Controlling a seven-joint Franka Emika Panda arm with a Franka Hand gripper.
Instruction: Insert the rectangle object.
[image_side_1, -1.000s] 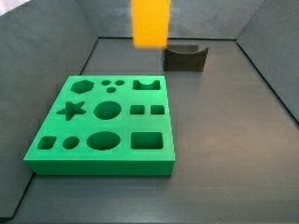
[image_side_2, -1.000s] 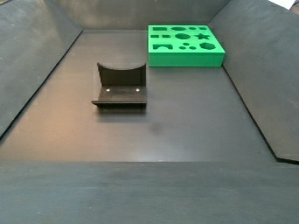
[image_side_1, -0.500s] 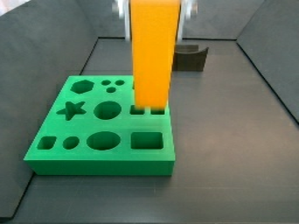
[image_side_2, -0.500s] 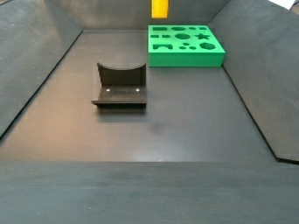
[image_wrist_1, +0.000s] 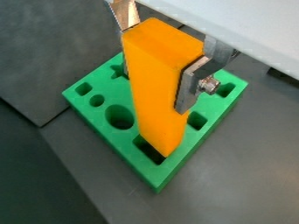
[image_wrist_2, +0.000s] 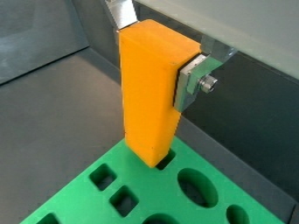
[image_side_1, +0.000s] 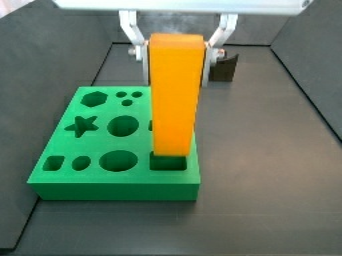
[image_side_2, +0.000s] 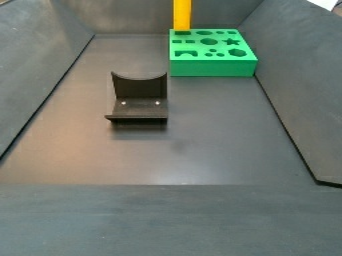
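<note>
My gripper (image_side_1: 175, 55) is shut on the rectangle object (image_side_1: 175, 95), a tall orange-yellow block held upright by its upper part. The silver fingers (image_wrist_1: 193, 83) clamp its two sides in both wrist views (image_wrist_2: 193, 80). The block's lower end stands at the mouth of the large square hole at a corner of the green board (image_side_1: 94, 150); I cannot tell how deep it sits. The block (image_wrist_1: 158, 87) hides part of that hole in both wrist views (image_wrist_2: 149, 96). In a side view only the block (image_side_2: 182, 14) shows above the board (image_side_2: 211, 55).
The dark fixture (image_side_2: 136, 98) stands on the grey floor apart from the board; it also shows behind the block (image_side_1: 227, 66). Sloping grey walls (image_side_2: 40, 90) enclose the floor. The board's other holes, star, hexagon, circles and small squares, are open.
The gripper has come down with the block to the large square hole at the board's corner.
</note>
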